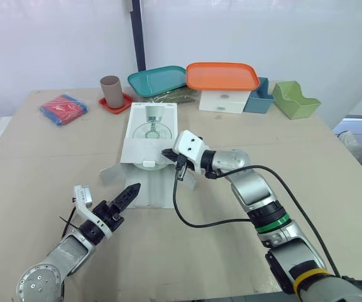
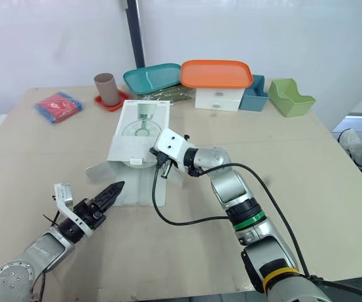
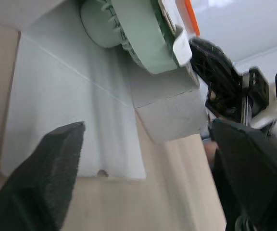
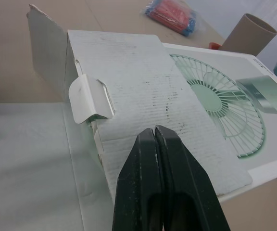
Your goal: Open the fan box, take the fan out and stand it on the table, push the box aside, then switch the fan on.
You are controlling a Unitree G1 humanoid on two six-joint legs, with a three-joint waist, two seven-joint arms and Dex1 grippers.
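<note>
The white fan box [image 1: 149,129] lies flat mid-table with a fan picture on its top. Its near end is open, and a long flap [image 1: 151,186] rests on the table. Through that opening, the left wrist view shows the pale green fan [image 3: 138,33] inside. My left gripper [image 1: 126,196] is open, low over the table just before the flap, pointing into the opening. My right gripper [image 1: 167,153] is at the near edge of the box top. Its fingers [image 4: 157,163] are shut together over a folded-back cardboard flap [image 4: 143,91], with nothing visibly between them.
At the back stand a brown cup [image 1: 111,91] on a red coaster, a teal tray [image 1: 158,80], an orange tray [image 1: 222,75] on a white drawer box, a blue bin [image 1: 259,97] and a green bin [image 1: 296,99]. A red-blue packet [image 1: 63,109] lies far left. A black cable [image 1: 193,220] loops from my right arm.
</note>
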